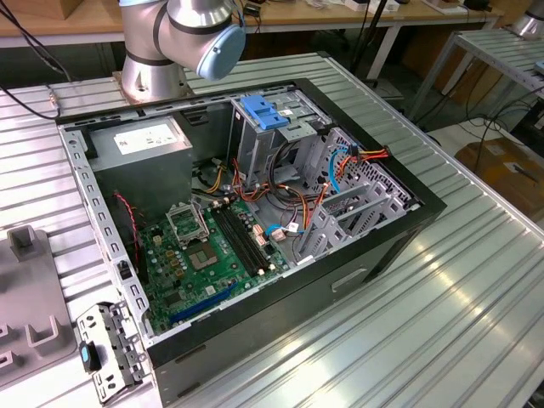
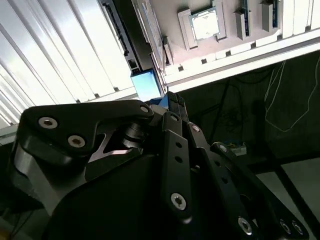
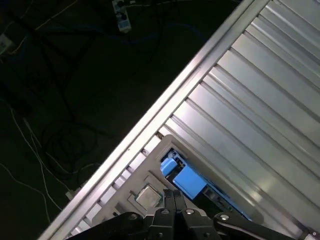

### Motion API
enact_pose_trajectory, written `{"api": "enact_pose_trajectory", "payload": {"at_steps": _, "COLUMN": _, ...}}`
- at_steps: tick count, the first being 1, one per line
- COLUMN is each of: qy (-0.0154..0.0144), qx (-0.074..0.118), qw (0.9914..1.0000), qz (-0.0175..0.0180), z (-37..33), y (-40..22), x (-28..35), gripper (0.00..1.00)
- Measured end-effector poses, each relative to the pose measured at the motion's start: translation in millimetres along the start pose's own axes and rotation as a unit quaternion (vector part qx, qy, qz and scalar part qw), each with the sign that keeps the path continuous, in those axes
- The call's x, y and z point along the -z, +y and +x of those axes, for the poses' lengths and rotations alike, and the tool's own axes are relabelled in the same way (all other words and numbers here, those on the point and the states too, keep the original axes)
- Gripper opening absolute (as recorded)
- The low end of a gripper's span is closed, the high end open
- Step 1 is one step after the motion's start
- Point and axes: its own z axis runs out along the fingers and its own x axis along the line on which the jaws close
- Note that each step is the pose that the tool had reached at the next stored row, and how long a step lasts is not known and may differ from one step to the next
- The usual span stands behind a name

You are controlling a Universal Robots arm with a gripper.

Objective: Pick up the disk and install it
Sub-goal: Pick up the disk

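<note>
Even light; table (image 2: 60,45) glare — floor (image 3: 65,100) dim.

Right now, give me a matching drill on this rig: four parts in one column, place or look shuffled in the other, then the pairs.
Parts:
A. motherboard
B. handle
C. power supply
D. disk

Descriptions:
1. lying in the tray beside the chip, in the first wrist view
2. green, flat on the case floor
3. grey box with a white sticker
4. blue, on top of the cage

Pairs: A-2, B-4, C-3, D-1.
</note>
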Motion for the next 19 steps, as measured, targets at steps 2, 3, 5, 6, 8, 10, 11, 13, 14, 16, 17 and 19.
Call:
{"api": "enact_pose_trajectory", "payload": {"at_steps": 2, "qy": 0.0006, "qx": 0.017, "qw": 0.99985, "qz": 0.0009, "z": 0.0, "y": 0.0, "x": 0.0, "gripper": 0.11}}
{"api": "enact_pose_trajectory", "payload": {"at_steps": 3, "qy": 0.001, "qx": 0.027, "qw": 0.99964, "qz": 0.0015, "z": 0.0, "y": 0.0, "x": 0.0, "gripper": 0.11}}
{"api": "enact_pose_trajectory", "payload": {"at_steps": 5, "qy": 0.0015, "qx": 0.043, "qw": 0.99907, "qz": 0.0023, "z": 0.0, "y": -0.1, "x": -0.1, "gripper": 0.11}}
{"api": "enact_pose_trajectory", "payload": {"at_steps": 6, "qy": 0.0018, "qx": 0.05, "qw": 0.99875, "qz": 0.0027, "z": -0.2, "y": -0.1, "x": 0.0, "gripper": 0.11}}
{"api": "enact_pose_trajectory", "payload": {"at_steps": 8, "qy": 0.0024, "qx": 0.066, "qw": 0.99784, "qz": 0.0035, "z": -0.5, "y": -0.4, "x": 0.0, "gripper": 0.11}}
{"api": "enact_pose_trajectory", "payload": {"at_steps": 10, "qy": 0.003, "qx": 0.08, "qw": 0.99677, "qz": 0.0043, "z": -0.5, "y": -0.6, "x": 0.0, "gripper": 0.11}}
{"api": "enact_pose_trajectory", "payload": {"at_steps": 11, "qy": 0.0033, "qx": 0.089, "qw": 0.99604, "qz": 0.0048, "z": -0.6, "y": -0.5, "x": -0.1, "gripper": 0.11}}
{"api": "enact_pose_trajectory", "payload": {"at_steps": 13, "qy": 0.0036, "qx": 0.095, "qw": 0.99544, "qz": 0.0052, "z": -2.4, "y": 1.4, "x": -0.6, "gripper": 0.11}}
{"api": "enact_pose_trajectory", "payload": {"at_steps": 14, "qy": 0.0037, "qx": 0.096, "qw": 0.99539, "qz": 0.0053, "z": -3.7, "y": 2.6, "x": -0.9, "gripper": 0.11}}
{"api": "enact_pose_trajectory", "payload": {"at_steps": 16, "qy": -0.001, "qx": 0.096, "qw": 0.99532, "qz": 0.0129, "z": -7.7, "y": 7.2, "x": -2.0, "gripper": 0.11}}
{"api": "enact_pose_trajectory", "payload": {"at_steps": 17, "qy": -0.0039, "qx": 0.096, "qw": 0.99525, "qz": 0.0163, "z": -8.1, "y": 8.0, "x": -2.2, "gripper": 0.11}}
{"api": "enact_pose_trajectory", "payload": {"at_steps": 19, "qy": -0.0109, "qx": 0.097, "qw": 0.99492, "qz": 0.0256, "z": -8.6, "y": 8.9, "x": -2.6, "gripper": 0.11}}
